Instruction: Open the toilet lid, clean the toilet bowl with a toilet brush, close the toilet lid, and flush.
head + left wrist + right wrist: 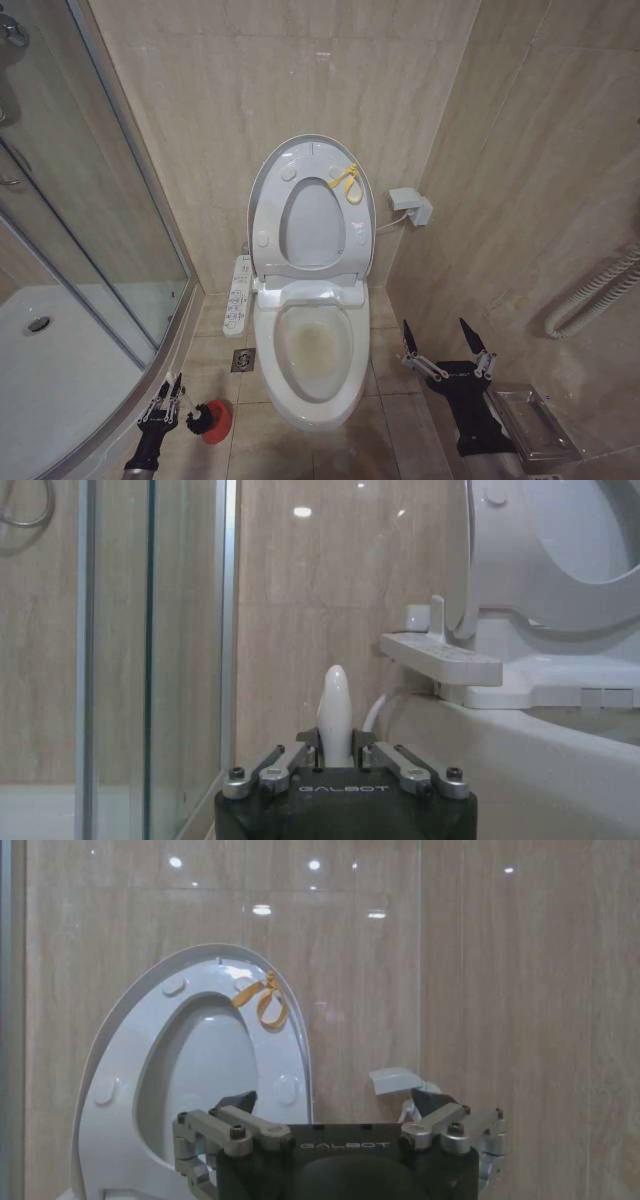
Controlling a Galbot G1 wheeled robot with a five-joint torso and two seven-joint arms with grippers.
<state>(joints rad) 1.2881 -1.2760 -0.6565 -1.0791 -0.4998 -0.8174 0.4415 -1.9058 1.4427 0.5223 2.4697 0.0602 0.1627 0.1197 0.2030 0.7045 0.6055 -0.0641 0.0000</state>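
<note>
The toilet lid stands upright against the back wall with the seat ring raised against it; a yellow strap hangs at its edge. The same lid fills much of the right wrist view. Below it the toilet bowl lies uncovered, stained yellowish-brown inside. My left gripper is low at the bowl's left, shut on the toilet brush's white handle. The dark brush head sits at the red holder cup. My right gripper hangs open to the right of the bowl, holding nothing.
A glass shower enclosure and its white tray close off the left side. A white control panel juts from the toilet's left, above a floor drain. A wall box, a ribbed hose and a metal rack line the right.
</note>
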